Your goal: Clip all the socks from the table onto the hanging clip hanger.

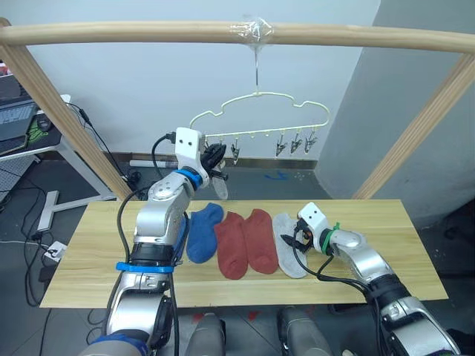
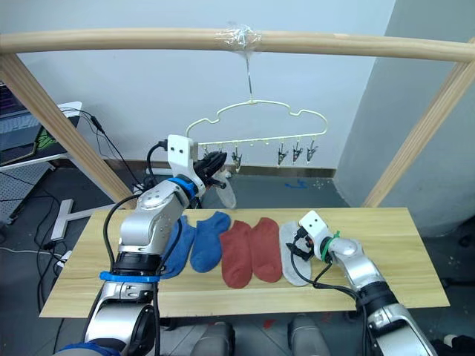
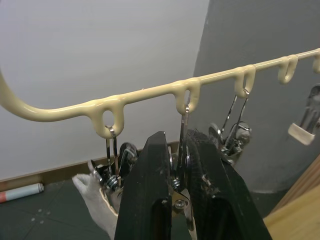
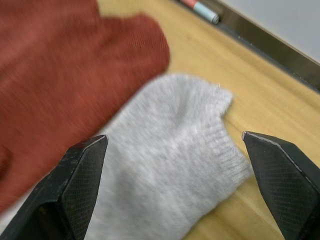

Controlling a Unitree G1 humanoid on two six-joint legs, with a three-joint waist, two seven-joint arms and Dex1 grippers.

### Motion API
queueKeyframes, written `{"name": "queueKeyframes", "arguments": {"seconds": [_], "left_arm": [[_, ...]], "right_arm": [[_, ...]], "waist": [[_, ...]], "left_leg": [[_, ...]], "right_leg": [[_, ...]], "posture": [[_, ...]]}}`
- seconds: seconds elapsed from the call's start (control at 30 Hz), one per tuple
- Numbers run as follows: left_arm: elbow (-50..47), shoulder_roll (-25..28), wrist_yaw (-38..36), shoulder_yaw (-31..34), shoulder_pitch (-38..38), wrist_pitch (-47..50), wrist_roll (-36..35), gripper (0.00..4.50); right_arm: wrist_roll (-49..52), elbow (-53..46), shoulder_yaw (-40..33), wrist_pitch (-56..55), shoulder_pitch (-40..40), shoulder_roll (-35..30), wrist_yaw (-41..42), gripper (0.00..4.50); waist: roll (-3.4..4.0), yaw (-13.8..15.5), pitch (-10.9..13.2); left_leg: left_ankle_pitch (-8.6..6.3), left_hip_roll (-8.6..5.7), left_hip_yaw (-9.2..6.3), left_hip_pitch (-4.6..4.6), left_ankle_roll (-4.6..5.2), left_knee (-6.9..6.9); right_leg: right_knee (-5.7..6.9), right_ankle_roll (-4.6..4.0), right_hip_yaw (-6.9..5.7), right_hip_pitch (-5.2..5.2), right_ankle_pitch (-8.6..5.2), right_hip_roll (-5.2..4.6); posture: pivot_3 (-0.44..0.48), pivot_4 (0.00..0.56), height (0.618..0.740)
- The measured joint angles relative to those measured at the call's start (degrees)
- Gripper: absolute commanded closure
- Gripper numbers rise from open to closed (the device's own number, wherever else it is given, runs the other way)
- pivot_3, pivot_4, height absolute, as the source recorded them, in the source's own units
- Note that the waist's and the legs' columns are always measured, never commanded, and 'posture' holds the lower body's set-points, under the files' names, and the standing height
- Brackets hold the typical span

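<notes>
In the middle of the frame, the clip hanger (image 2: 256, 119) hangs from a wooden pole (image 2: 237, 41). The left gripper (image 2: 216, 165) is at its leftmost clips, where a grey sock (image 2: 226, 194) hangs. On the table (image 2: 415, 256) below lie two blue socks (image 2: 197, 241), two red socks (image 2: 251, 251) and one grey sock (image 2: 291, 256), with the right gripper (image 2: 298, 248) over it.

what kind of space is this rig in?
Likely an indoor lab or test room: light wooden table under a pale wooden pole frame, desk with laptop, loose cables on the floor.

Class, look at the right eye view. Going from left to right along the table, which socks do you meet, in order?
Blue sock partly behind the left arm → blue sock → red sock → red sock → grey sock, at the right gripper.
</notes>
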Motion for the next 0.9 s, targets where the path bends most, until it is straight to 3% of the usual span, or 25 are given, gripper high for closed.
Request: {"name": "queueKeyframes", "arguments": {"seconds": [0.1, 0.33, 0.47, 0.7, 0.9], "left_arm": [[-1.7, 0.0, 0.1, 0.0, 0.7, 1.5, -0.3, 4.33], [-2.7, -0.3, 0.4, 0.5, 0.8, 4.2, -1.7, 4.33], [-3.6, 2.0, -1.9, 1.4, 0.7, 7.8, -4.6, 4.33], [-7.2, 2.2, -3.1, 10.5, 0.4, 27.9, -21.5, 4.33], [-2.7, 1.3, 3.5, 25.3, -3.9, 48.2, -42.3, 4.33]], "right_arm": [[-1.5, 4.7, 0.0, -3.3, -1.1, 0.7, 0.9, 0.57], [-5.0, 7.8, 1.1, -9.7, -1.7, 0.3, 2.5, 3.06], [-6.1, 6.6, 0.8, -13.2, 0.5, -2.2, 3.6, 4.46], [-4.9, -5.4, 0.5, -15.5, 7.2, -8.1, 10.0, 4.46], [5.7, -35.1, -1.5, -1.6, 11.0, -7.8, 14.8, 4.46]], "waist": [[0.00, 0.1, 0.0], [-0.01, 0.1, 0.0], [-0.01, 0.1, 0.0], [0.00, -0.3, 0.0], [-0.01, -1.0, 0.0]], "left_leg": [[0.00, 0.00, -0.01, 0.00, 0.00, -0.01], [0.00, 0.00, -0.02, 0.14, 0.00, 0.01], [0.00, 0.00, -0.01, 0.23, 0.00, 0.00], [-0.01, 0.00, -0.02, 0.28, 0.00, -0.01], [-0.01, 0.00, -0.14, 0.23, 0.00, 0.03]], "right_leg": [[-0.04, 0.00, 0.00, 0.03, 0.00, 0.00], [-0.03, 0.01, 0.00, 0.18, 0.00, 0.00], [-0.06, 0.00, 0.00, 0.27, -0.01, 0.00], [-0.03, 0.01, 0.00, 0.28, -0.02, 0.00], [-0.02, -0.03, -0.07, 0.27, -0.06, 0.00]], "posture": [[0.105, 0.176, 0.740], [0.102, 0.171, 0.740], [0.095, 0.172, 0.740], [0.079, 0.171, 0.740], [0.071, 0.172, 0.740]]}}
